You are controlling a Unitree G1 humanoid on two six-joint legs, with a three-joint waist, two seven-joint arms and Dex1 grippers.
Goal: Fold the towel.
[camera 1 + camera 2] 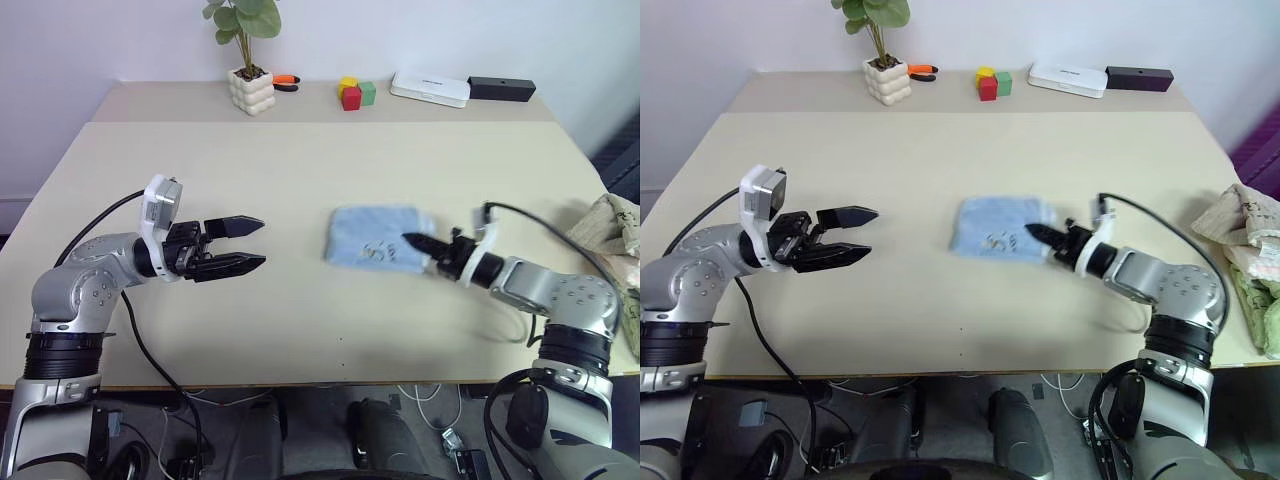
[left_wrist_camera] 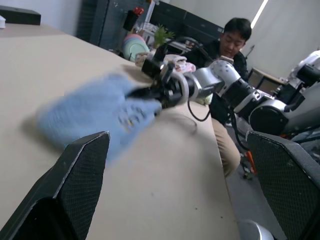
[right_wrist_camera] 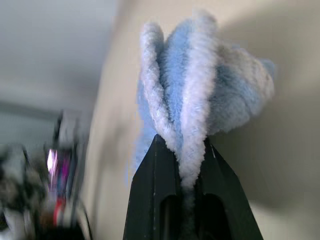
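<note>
The light blue towel (image 1: 372, 238), folded into a rectangle, is being moved near the middle of the beige table (image 1: 300, 160), with a small dark mark on its near side. My right gripper (image 1: 418, 244) is shut on the towel's right edge; in the right wrist view the pale hem (image 3: 192, 135) is pinched between the two black fingers (image 3: 155, 185). My left gripper (image 1: 252, 246) hovers open over the table well to the left of the towel, pointing toward it, holding nothing. The left wrist view shows the towel (image 2: 95, 112) and the right gripper (image 2: 150, 92) ahead.
A beige-olive patterned cloth (image 1: 612, 235) lies at the table's right edge. Along the far edge stand a potted plant (image 1: 250, 88), coloured blocks (image 1: 355, 93), a white box (image 1: 430, 88) and a black box (image 1: 500, 88). A person (image 2: 232, 42) sits beyond the table.
</note>
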